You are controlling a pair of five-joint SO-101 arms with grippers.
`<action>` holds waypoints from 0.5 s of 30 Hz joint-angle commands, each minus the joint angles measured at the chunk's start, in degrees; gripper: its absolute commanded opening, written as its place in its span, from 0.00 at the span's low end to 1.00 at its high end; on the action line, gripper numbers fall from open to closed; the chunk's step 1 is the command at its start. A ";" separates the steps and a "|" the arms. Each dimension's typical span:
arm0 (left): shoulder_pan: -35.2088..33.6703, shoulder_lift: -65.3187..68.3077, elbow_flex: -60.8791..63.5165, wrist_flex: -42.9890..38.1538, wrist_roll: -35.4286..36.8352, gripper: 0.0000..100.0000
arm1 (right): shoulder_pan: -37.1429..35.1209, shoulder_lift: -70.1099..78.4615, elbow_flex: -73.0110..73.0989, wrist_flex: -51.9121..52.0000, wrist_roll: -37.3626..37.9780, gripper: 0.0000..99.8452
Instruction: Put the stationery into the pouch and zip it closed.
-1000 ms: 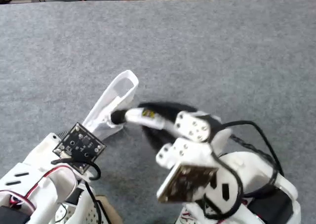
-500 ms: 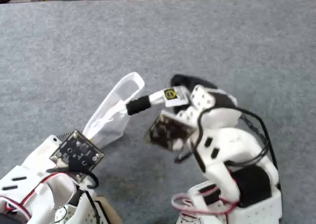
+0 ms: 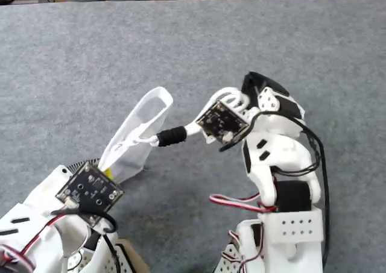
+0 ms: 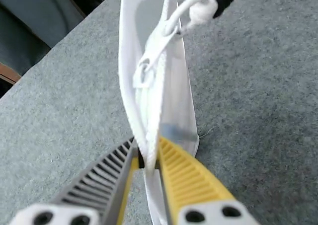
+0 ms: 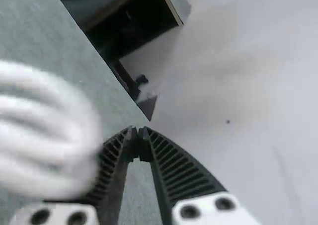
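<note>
The white pouch (image 3: 137, 128) (image 4: 149, 61) stands on edge on the grey table, its near end pinched in my left gripper (image 3: 108, 172) (image 4: 146, 158), which is shut on it. A white cord with a black sleeve runs out from the pouch's zip. The cord's other end is hidden behind the right wrist's camera board. My right gripper (image 3: 258, 83) (image 5: 137, 133) is raised and points toward the table's far side, shut, with nothing between its fingers. A blurred white shape (image 5: 47, 130) sits beside it.
Grey carpet-like table (image 3: 72, 56) stretches open to the far side and to both flanks. Its far edge (image 5: 114, 66) has dark furniture behind it. The left arm's base and cables (image 3: 283, 200) stand close to the pouch.
The right arm has lifted and turned its wrist, swinging its gripper away toward the far side. The cord has shifted with it. The left gripper keeps its hold on the pouch.
</note>
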 commanded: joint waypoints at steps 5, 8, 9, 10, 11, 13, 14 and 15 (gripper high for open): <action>0.22 -0.26 -1.80 0.18 -0.09 0.03 | -1.32 -0.75 -3.21 0.09 -0.88 0.04; 0.13 -0.26 -1.89 0.09 -0.09 0.03 | -5.27 -4.26 -6.64 12.13 -0.79 0.19; 0.13 -0.18 -1.89 0.09 -0.09 0.03 | -6.68 -6.37 -7.87 17.23 -0.79 0.26; 0.13 -0.18 -1.89 0.09 -0.09 0.03 | -8.35 -8.57 -9.10 22.07 -0.79 0.32; 0.13 -0.18 -1.89 0.09 -0.09 0.03 | -10.37 -10.86 -10.24 26.64 -0.79 0.35; 0.13 -0.09 -1.71 0.09 -0.09 0.03 | -15.47 -16.04 -11.82 34.46 -0.79 0.33; 0.04 0.09 -1.71 0.09 -0.09 0.03 | -18.29 -18.95 -12.18 37.36 -0.97 0.30; 0.04 0.18 -1.89 0.09 0.09 0.03 | -21.19 -21.93 -12.18 39.21 -1.05 0.26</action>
